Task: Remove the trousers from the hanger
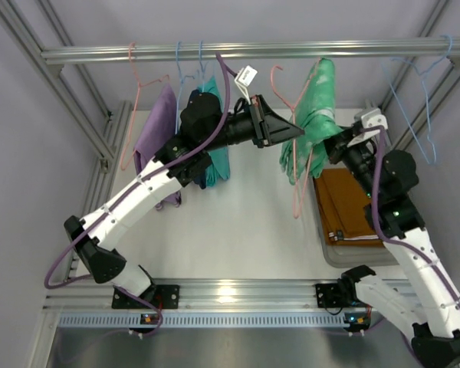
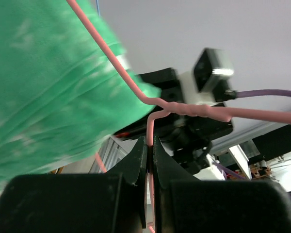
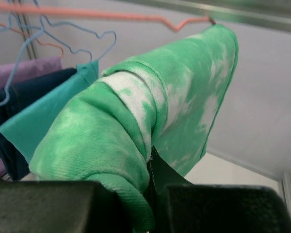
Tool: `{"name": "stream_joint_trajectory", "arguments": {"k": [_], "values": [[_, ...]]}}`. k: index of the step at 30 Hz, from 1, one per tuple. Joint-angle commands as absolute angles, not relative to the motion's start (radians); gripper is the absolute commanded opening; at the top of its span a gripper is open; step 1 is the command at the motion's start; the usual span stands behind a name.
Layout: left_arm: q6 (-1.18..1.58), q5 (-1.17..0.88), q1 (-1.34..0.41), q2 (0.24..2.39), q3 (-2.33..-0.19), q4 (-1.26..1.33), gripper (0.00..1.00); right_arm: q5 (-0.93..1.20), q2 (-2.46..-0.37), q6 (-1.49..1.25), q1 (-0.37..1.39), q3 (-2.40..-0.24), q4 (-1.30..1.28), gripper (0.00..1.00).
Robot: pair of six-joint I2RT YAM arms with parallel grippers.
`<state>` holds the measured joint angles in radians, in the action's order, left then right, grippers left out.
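While the orange trousers (image 1: 345,205) already lie flat at the tabletop's (image 1: 238,238) right, the green trousers (image 1: 316,107) hang over the pink hanger (image 2: 184,108), so half is left. Left hand (image 2: 149,145) pinches its wire; right hand (image 3: 153,174) clamps green cloth.

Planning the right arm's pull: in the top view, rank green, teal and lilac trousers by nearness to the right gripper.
1. Green trousers, held in the right gripper.
2. Teal trousers, further left.
3. Lilac trousers, farthest left.
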<state>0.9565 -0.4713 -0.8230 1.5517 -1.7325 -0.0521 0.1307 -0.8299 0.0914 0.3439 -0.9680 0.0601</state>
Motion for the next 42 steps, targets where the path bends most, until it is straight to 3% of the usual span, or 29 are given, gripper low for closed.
{"name": "stream_joint_trajectory", "arguments": {"k": [1,16,29,35,42], "values": [[0.903,-0.434,-0.816,1.516,-1.692,-0.058,0.0,0.143,-0.707,0.025,0.334,-1.124,0.103,0.0],[0.956,-0.347,-0.813,1.589,-1.614,-0.109,0.0,0.183,-0.537,0.093,0.333,-1.353,-0.104,0.0],[0.917,-0.311,-0.811,1.574,-1.537,-0.147,0.0,-0.173,-0.505,0.276,0.333,-1.539,-0.244,0.0],[0.89,-0.308,-0.805,1.539,-1.517,-0.144,0.0,-0.218,-0.411,0.367,0.298,-1.48,-0.449,0.0],[0.862,-0.301,-0.796,1.519,-1.525,-0.146,0.0,-0.278,-0.239,0.454,0.106,-1.276,-0.569,0.0]]}}
